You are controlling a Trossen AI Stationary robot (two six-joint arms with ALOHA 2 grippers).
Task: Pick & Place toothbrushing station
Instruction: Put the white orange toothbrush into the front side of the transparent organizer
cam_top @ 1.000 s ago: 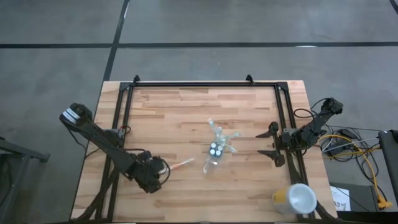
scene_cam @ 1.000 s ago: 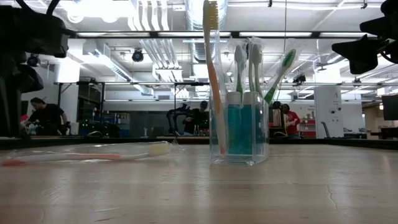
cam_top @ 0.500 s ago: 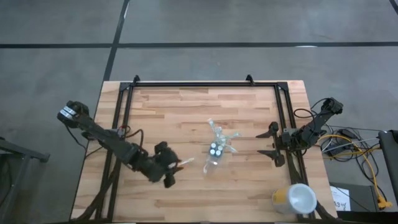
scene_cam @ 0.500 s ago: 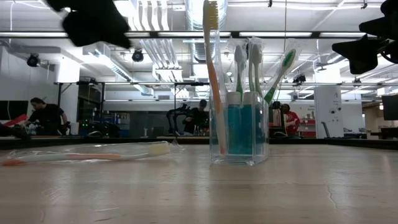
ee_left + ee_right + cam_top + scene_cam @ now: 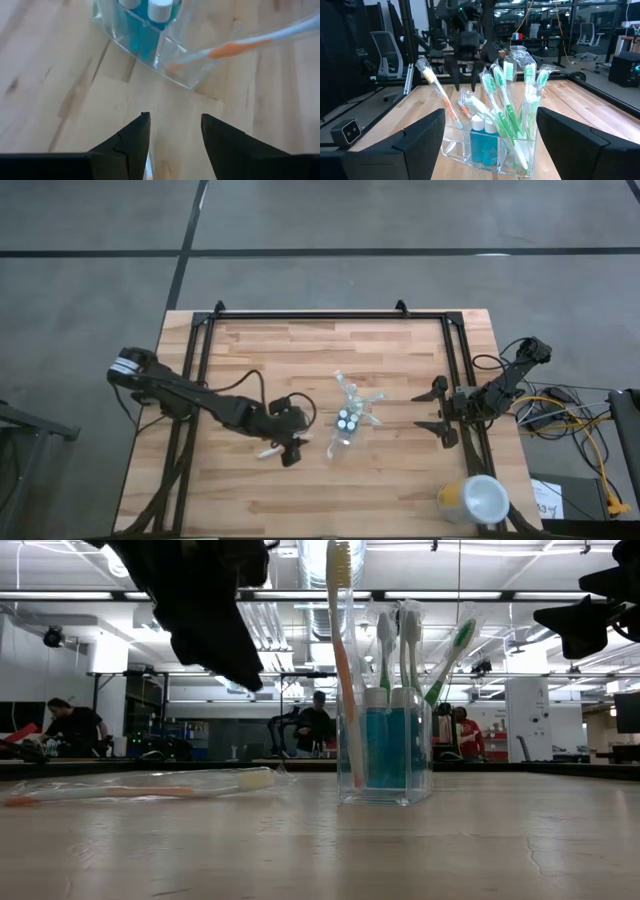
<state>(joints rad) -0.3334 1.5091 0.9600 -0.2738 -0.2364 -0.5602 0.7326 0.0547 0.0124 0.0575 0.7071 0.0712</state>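
A small clear plastic cup [image 5: 345, 425] stands upright on the wooden table, holding several white-and-green toothbrushes [image 5: 512, 100], one orange-handled wrapped brush [image 5: 342, 660] and small blue-looking tubes with white caps [image 5: 485, 142]. A wrapped orange-and-white toothbrush [image 5: 140, 787] lies flat on the table, left of the cup. My left gripper [image 5: 175, 125] is open and hangs above this brush, close to the cup [image 5: 150, 45]. My right gripper [image 5: 437, 412] is open and empty at the table's right side, facing the cup.
A larger yellow cup with a white top [image 5: 475, 500] stands at the near right corner. A black frame [image 5: 330, 315] runs along the table's far, left and right sides. Bare wood lies on the far side of the cup. People show in the room behind.
My left gripper has swung from the table's near left part toward the right, ending over the lying toothbrush, close beside the clear cup. The cup and the lying brush have stayed in place.
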